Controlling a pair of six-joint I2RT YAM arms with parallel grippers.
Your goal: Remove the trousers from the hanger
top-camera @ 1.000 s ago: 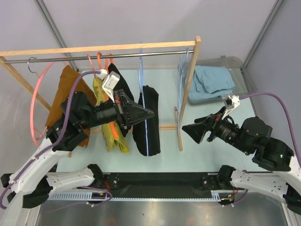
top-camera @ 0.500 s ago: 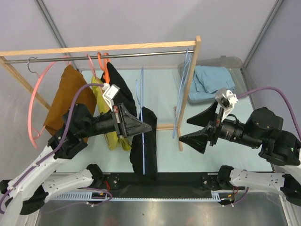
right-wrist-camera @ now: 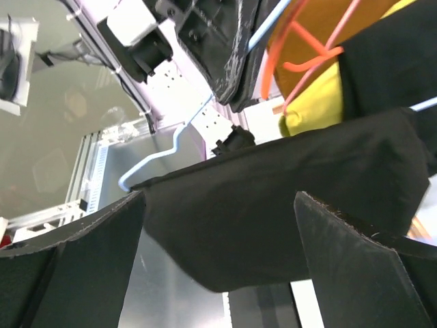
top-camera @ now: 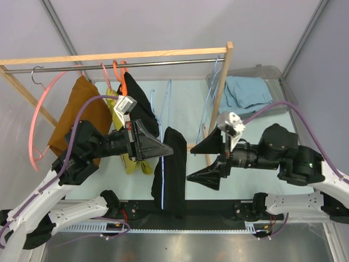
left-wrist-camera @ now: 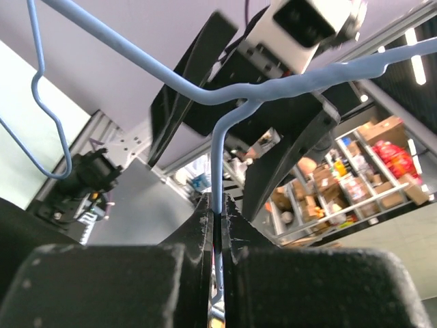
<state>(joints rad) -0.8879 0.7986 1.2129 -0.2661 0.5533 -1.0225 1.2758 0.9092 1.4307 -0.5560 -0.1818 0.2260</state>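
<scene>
The black trousers [top-camera: 170, 174] hang folded over a light blue wire hanger [top-camera: 163, 106], whose hook is off the rail and tilted toward the near edge. My left gripper [top-camera: 165, 148] is shut on the hanger's neck; in the left wrist view the blue hanger [left-wrist-camera: 218, 143] runs into the closed left gripper [left-wrist-camera: 217, 205]. My right gripper [top-camera: 191, 164] stands open just right of the trousers. In the right wrist view the trousers [right-wrist-camera: 273, 205] sag between the wide fingers [right-wrist-camera: 82, 266] of the right gripper [right-wrist-camera: 220, 197], and the hanger end [right-wrist-camera: 164, 154] shows at the left.
A wooden rack [top-camera: 109, 56] with a metal rail carries a brown garment [top-camera: 76, 109], a yellow one [top-camera: 122, 155], a black one [top-camera: 139, 103] and a pink hanger [top-camera: 35, 125]. Blue hangers [top-camera: 210, 103] hang by the right post. A clear bin [top-camera: 272, 71] holds blue cloth.
My left gripper has pulled the hanger with the trousers off the rail and toward the near edge. The right gripper has swung left, up to the trousers.
</scene>
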